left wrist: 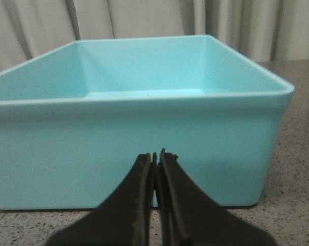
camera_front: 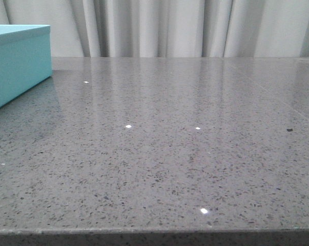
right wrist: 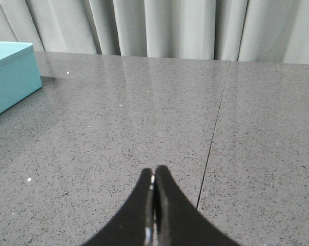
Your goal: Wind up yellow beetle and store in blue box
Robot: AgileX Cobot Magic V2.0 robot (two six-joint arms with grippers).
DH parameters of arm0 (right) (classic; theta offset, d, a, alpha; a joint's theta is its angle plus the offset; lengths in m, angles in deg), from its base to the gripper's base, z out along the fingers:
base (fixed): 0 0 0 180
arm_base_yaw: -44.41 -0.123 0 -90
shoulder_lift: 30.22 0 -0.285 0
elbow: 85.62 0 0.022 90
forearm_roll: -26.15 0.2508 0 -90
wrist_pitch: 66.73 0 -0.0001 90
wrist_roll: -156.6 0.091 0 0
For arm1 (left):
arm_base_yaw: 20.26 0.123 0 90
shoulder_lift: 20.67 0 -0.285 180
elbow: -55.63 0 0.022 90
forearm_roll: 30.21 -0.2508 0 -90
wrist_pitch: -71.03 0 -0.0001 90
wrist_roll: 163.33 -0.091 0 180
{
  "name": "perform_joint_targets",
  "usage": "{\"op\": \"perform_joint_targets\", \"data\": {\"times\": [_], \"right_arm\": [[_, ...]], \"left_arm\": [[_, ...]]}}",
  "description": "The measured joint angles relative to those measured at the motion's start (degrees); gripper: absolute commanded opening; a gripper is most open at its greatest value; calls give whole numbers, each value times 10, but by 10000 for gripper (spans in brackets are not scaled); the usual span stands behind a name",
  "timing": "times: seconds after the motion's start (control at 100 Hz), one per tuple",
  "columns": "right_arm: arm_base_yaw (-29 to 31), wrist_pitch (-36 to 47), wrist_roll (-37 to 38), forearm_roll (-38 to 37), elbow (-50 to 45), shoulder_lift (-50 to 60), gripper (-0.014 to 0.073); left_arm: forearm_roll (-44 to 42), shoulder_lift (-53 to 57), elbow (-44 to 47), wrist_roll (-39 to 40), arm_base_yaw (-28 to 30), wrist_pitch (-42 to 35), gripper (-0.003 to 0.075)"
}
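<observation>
The blue box (camera_front: pixel 16 61) stands at the far left of the grey table in the front view. In the left wrist view it (left wrist: pixel 139 148) fills the frame, open at the top, and what shows of its inside holds nothing. My left gripper (left wrist: pixel 155 156) is shut and empty, close in front of the box's near wall. The box also shows in the right wrist view (right wrist: pixel 11 77). My right gripper (right wrist: pixel 153 174) is shut and empty, high over bare table well to the right of the box. The yellow beetle is out of view in all frames. Neither gripper shows in the front view.
The grey speckled table (camera_front: pixel 159 154) runs back to pale curtains (camera_front: pixel 185 25). A thin seam (right wrist: pixel 214 133) crosses the tabletop beside my right gripper. A small dark speck (camera_front: pixel 289 129) lies at the right. The table's front edge (camera_front: pixel 154 231) runs along the bottom of the front view.
</observation>
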Motion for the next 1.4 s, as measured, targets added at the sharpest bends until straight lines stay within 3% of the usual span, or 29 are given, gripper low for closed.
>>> {"op": "perform_joint_targets", "data": {"times": [1.24, 1.4], "right_arm": [[0, 0, 0, -11, 0, 2, -67], [30, 7, 0, -45, -5, 12, -67]], "left_arm": [[-16, 0, 0, 23, -1, 1, -18], [-16, 0, 0, 23, -1, 1, -18]]}}
